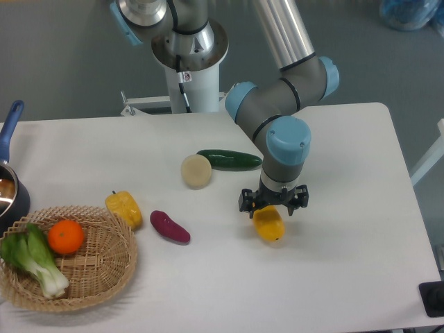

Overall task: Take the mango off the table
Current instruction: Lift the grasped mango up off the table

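The mango [269,226], a glossy yellow-orange oblong fruit, lies on the white table [347,277] right of centre. My gripper [272,208] hangs straight down over the mango's upper end, and its dark jaws stand on either side of that end. The fingertips are hidden behind the gripper body and the fruit, so I cannot tell whether they press on the mango. The mango's lower end looks to rest on the tabletop.
A purple sweet potato [170,227], a yellow bell pepper [123,209], a pale round piece [196,171] and a green cucumber [229,160] lie to the left. A wicker basket [104,277] holds an orange and bok choy. A pot [10,198] stands at the left edge.
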`<state>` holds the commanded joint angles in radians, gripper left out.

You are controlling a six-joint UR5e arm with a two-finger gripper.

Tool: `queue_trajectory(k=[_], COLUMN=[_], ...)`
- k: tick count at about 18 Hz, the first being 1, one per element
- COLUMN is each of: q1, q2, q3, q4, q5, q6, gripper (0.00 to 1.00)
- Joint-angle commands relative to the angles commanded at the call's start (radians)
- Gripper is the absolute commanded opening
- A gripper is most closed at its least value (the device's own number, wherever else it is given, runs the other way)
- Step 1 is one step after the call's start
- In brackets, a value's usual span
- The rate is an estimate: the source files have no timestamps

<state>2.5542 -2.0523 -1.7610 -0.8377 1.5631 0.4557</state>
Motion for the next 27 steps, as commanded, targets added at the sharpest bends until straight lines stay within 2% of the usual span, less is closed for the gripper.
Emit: queue_trajectory(k=[2, 3, 4, 5, 6, 7, 9, 12, 16, 19, 24, 27], q1=[-0.008, -0.009, -0.015, -0.017, -0.018, -0.018, -0.018, -0.018, -0.003, 0.029, 0.075, 0.101], q2=[-0.017, -0.020, -0.023, -0.025, -0.026, -0.026, -0.019, -0.003, 0.098, 0.148, 0.213, 0.247], q3=[0.009, 0.011, 0.011, 0.011, 0.011, 0.011, 0.012, 0.020, 0.014, -0.005, -0.005, -0.005], q4=[0.012, 0.014, 0.014, 0.014, 0.014, 0.014, 0.014, 0.012, -0.001, -0.011, -0.122, -0.181], q5=[0.018, 0.028, 0.031, 0.031, 0.034, 0.037, 0.037, 0.034, 0.029, 0.029, 0.028, 0.020], q6=[-0.017, -0.017, -0.015, -0.015, -0.017, -0.020, -0.020, -0.020, 0.013, 0.127, 0.239, 0.433], gripper=[1.00, 0.96, 0.81, 0.62, 0.49, 0.38, 0.28, 0.26, 0.27, 0.27, 0.25, 0.24])
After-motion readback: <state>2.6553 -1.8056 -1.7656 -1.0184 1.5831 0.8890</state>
